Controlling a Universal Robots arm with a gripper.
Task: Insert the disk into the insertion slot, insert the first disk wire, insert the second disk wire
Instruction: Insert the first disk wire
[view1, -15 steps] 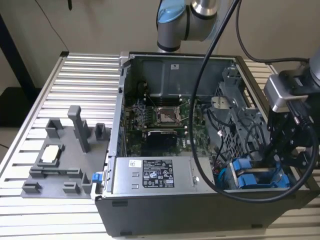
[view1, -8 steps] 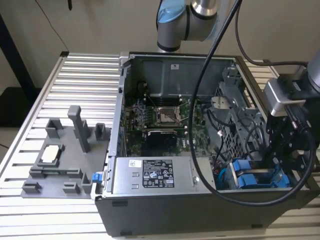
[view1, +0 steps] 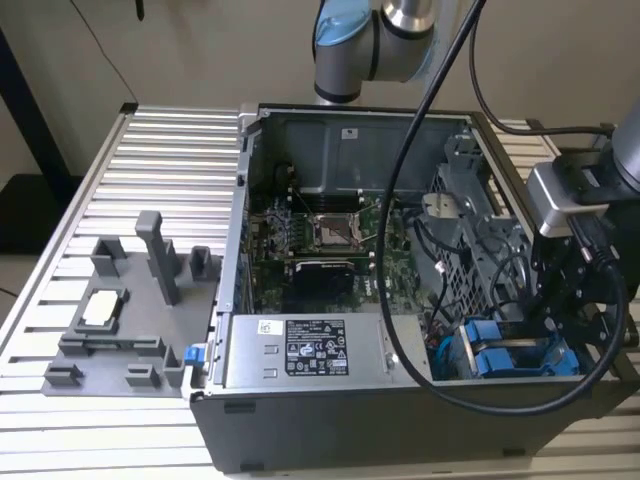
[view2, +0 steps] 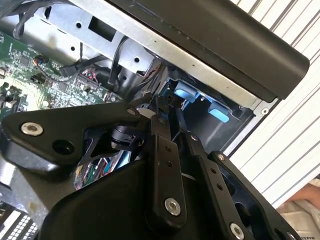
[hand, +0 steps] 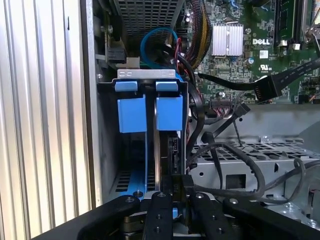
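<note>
The disk, in its bright blue frame, stands on edge inside the insertion slot at the case's front corner, on the exterior view's right. Its two blue end tabs show in both wrist views. My gripper hangs right over that bay. Its fingers are drawn close together on a black wire connector, which sits against the disk's side. In the second wrist view the gripper narrows to a point just before the blue tabs.
Loose black cables cross the perforated drive cage beside the slot. The motherboard and the grey labelled power-supply box fill the case. A grey fixture tray with upright posts stands on the slatted table at the exterior view's left.
</note>
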